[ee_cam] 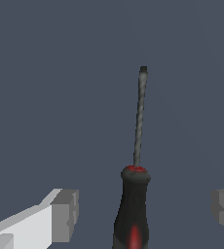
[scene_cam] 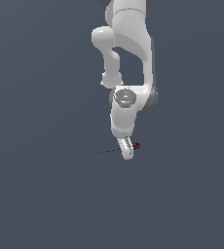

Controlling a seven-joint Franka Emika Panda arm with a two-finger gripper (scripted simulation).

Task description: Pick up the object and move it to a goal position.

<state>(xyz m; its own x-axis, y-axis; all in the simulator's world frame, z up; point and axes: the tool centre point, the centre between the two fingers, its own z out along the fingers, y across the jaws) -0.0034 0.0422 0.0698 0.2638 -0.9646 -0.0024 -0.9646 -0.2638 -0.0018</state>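
Looking through the wrist view, I see my gripper [ee_cam: 143, 211] spread wide, jaws released, the screwdriver [ee_cam: 133, 209] lying between the pads [ee_cam: 65, 214] but apart from them, on the bench [scene_cam: 46, 194]. I judge nothing grasped yet: closing, lifting and carrying remain.

Arm [scene_cam: 128, 48] glossy white throughout, built of fat rounded links with smooth bulging joints. Dark grey band runs down the link edge at about 3 o'clock of the wrist housing. Round grey cap [scene_cam: 125, 97] with concentric rings on the wrist face. Gripper [scene_cam: 126, 148] white; wrist view shows blocky, pale grey, square-faced fingertip pads [ee_cam: 65, 215] on white finger bodies.
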